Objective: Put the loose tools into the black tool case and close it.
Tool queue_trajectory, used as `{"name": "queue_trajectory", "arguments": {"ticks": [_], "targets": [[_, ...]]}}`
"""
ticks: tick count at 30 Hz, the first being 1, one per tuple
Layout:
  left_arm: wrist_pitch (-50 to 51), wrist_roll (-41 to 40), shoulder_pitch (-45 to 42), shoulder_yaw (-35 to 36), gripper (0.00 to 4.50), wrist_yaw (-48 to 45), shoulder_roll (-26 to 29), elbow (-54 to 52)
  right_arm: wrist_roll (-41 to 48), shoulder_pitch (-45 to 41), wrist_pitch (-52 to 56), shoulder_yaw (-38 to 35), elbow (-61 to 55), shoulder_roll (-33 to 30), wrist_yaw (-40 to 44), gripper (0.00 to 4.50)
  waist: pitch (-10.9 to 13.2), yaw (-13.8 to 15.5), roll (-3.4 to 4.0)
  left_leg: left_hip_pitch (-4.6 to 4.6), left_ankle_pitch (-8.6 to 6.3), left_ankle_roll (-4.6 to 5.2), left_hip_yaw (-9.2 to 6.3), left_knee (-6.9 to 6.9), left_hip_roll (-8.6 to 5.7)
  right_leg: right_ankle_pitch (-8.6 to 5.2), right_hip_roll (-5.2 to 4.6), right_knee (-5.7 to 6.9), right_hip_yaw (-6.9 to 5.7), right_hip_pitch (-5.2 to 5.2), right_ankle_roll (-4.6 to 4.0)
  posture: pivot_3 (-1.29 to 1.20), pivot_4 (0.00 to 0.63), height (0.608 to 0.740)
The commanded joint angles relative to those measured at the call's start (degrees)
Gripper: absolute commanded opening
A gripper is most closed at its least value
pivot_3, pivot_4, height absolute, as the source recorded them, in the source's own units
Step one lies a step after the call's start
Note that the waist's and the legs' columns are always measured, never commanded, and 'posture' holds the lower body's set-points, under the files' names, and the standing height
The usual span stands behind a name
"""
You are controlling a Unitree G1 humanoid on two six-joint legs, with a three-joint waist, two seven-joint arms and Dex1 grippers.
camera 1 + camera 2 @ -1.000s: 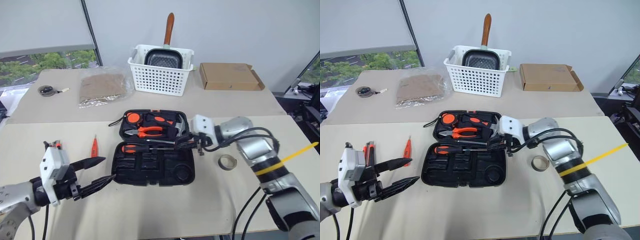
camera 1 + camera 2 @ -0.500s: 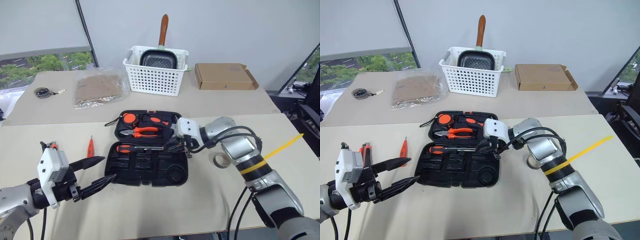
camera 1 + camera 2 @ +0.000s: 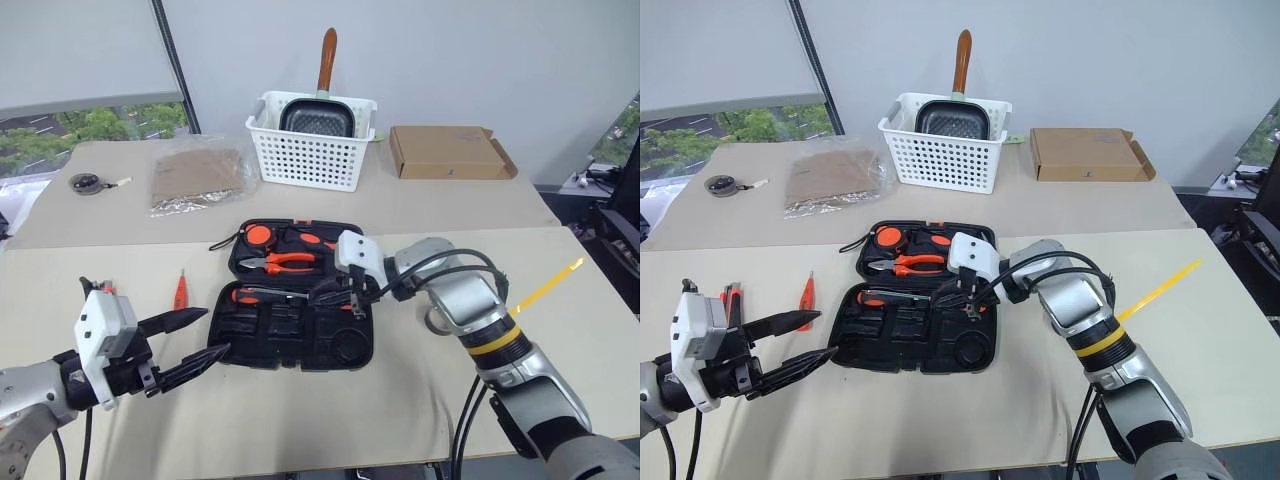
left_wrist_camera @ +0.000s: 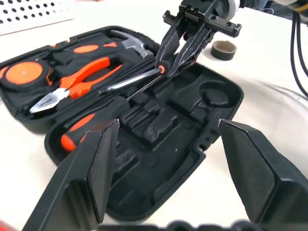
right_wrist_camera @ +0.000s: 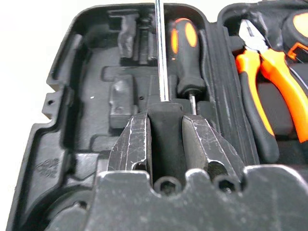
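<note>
- Black tool case (image 3: 300,320) lies open on the table (image 3: 400,400), and we place everything by it.
- Our right gripper (image 4: 185,50) is clenched on a screwdriver (image 5: 161,72) over the case's near half.
- A second screwdriver (image 5: 185,57) sits in its slot.
- Our left gripper (image 3: 195,340) is spread wide with nothing in it, at the case's near left corner.
- Left of the case lies the tester pen (image 3: 181,292).
- Bare table lies along the near edge.
</note>
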Motion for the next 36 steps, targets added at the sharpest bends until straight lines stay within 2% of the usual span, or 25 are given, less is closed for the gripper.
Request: {"name": "queue_trajectory", "arguments": {"ticks": [1, 6, 8, 11, 12, 15, 18, 21, 22, 25, 27, 32, 34, 36], "targets": [[-1.84, 0.36, 0.04, 0.23, 3.54, -0.76, -0.13, -0.15, -2.21, 0.92, -4.16, 1.99, 1.09, -0.67, -0.73, 0.62, 0.0, 0.02, 0.0, -0.02, 0.0, 0.0, 0.0, 0.0, 0.0, 0.0, 0.0, -0.01, 0.0, 0.0, 0.0, 0.0, 0.15, 0.7], [-2.0, 0.82, -0.24, 0.0, 3.54, -0.76, -0.1, 0.37, -3.81, 1.82, -8.23, 3.98, 2.64, -0.62, -0.7, 0.62, 0.0, -0.02, 0.0, -0.02, 0.0, 0.0, 0.05, -0.01, 0.0, -0.01, 0.0, -0.02, 0.01, 0.0, -0.01, 0.0, 0.15, 0.7], [-1.98, 0.96, -0.5, -0.19, 3.54, -0.69, -0.09, 0.59, -4.11, 1.77, -9.56, 3.96, 3.06, -0.42, -0.82, 1.62, 0.0, -0.02, 0.0, 0.0, 0.0, 0.0, 0.04, 0.0, 0.0, -0.01, 0.0, -0.01, 0.0, 0.01, -0.01, 0.0, 0.15, 0.7], [-2.03, 1.11, -0.7, -0.34, 3.54, -0.77, -0.12, 0.84, -4.06, 1.53, -10.65, 3.02, 2.76, -0.48, -1.24, 2.47, 0.0, 0.04, 0.0, 0.02, 0.0, 0.0, 0.02, 0.0, 0.01, -0.01, 0.01, 0.02, 0.0, 0.01, -0.01, 0.0, 0.15, 0.7], [-2.1, 1.13, -0.65, -0.28, 3.54, -0.9, -0.16, 0.93, -3.49, 1.46, -10.7, 2.22, 2.24, -0.4, -1.46, 2.94, 0.0, 0.05, 0.0, 0.03, 0.01, 0.0, 0.01, 0.0, 0.01, -0.01, 0.01, 0.03, 0.0, 0.01, -0.01, 0.0, 0.15, 0.7], [-2.52, 1.28, -0.15, 0.21, 3.54, -1.69, -0.24, 1.46, 1.11, 0.95, -6.59, -1.27, -1.8, -0.79, -0.11, 3.87, 0.0, 0.04, 0.0, 0.0, 0.01, 0.0, 0.01, 0.0, 0.01, -0.01, 0.02, 0.03, 0.0, -0.02, -0.01, 0.0, 0.15, 0.7], [-3.21, 1.53, 0.39, 0.57, 3.54, -2.51, -0.37, 2.25, 6.36, 1.02, -2.53, -5.15, -4.72, 0.35, -0.48, 3.87, 0.0, 0.04, 0.0, -0.02, 0.0, 0.0, 0.02, -0.01, 0.01, -0.01, 0.01, 0.01, 0.01, -0.03, -0.01, 0.0, 0.15, 0.7], [-3.9, 2.05, 0.51, 0.25, 3.54, -3.14, -0.59, 3.09, 10.51, 3.31, -4.44, -8.53, -5.34, 3.65, -2.46, 3.87, 0.0, 0.04, 0.0, -0.02, -0.01, 0.01, 0.02, -0.02, 0.01, -0.01, 0.01, -0.01, 0.0, -0.02, -0.02, 0.0, 0.15, 0.7], [-4.06, 2.2, 0.41, 0.04, 3.54, -3.23, -0.63, 3.32, 11.0, 4.27, -5.79, -8.76, -5.15, 4.44, -2.72, 3.33, -0.01, 0.04, -0.01, -0.02, -0.01, 0.01, 0.01, -0.03, 0.01, -0.01, 0.02, -0.01, -0.01, -0.02, -0.02, 0.0, 0.15, 0.7], [-4.52, 2.78, -0.25, -0.81, 3.54, -3.43, -0.66, 4.16, 7.2, 7.35, -11.85, -6.19, -2.54, 4.57, -3.75, 2.49, 0.0, 0.09, 0.0, 0.0, -0.01, 0.0, 0.02, -0.03, 0.03, -0.01, 0.04, -0.01, 0.0, 0.0, -0.01, 0.0, 0.15, 0.7], [-4.67, 3.03, -0.75, -1.29, 3.54, -3.46, -0.59, 4.62, 4.43, 8.63, -15.24, -4.51, 0.24, 4.66, -5.08, 1.67, -0.01, 0.18, 0.0, 0.01, -0.02, 0.01, 0.02, -0.02, 0.01, -0.01, 0.0, -0.01, -0.01, 0.02, -0.01, 0.0, 0.15, 0.7], [-4.8, 3.24, -1.26, -1.58, 3.54, -3.53, -0.29, 4.95, -0.2, 8.26, -12.49, -1.59, 4.13, 3.1, -7.17, 0.06, -0.01, 0.02, -0.01, 0.01, 0.0, 0.0, 0.06, 0.0, 0.0, -0.01, 0.0, 0.04, 0.03, -0.01, -0.01, 0.0, 0.15, 0.7], [-4.79, 3.3, -1.46, -1.51, 3.54, -3.5, -0.21, 4.96, -4.06, 7.6, -11.31, -0.12, 6.91, 2.27, -9.68, 0.06, -0.01, 0.0, 0.0, 0.03, 0.0, -0.01, 0.05, -0.01, 0.01, -0.01, 0.02, 0.04, 0.03, -0.01, -0.01, 0.0, 0.15, 0.7], [-4.62, 3.19, -1.5, -1.42, 3.54, -3.34, -0.19, 4.71, -4.99, 7.88, -9.9, 1.68, 6.71, 0.84, -8.19, 0.06, -0.03, 0.01, 0.0, 0.07, 0.01, -0.02, 0.05, -0.02, 0.02, -0.01, 0.02, 0.05, 0.03, 0.0, -0.02, 0.0, 0.15, 0.7]]}}
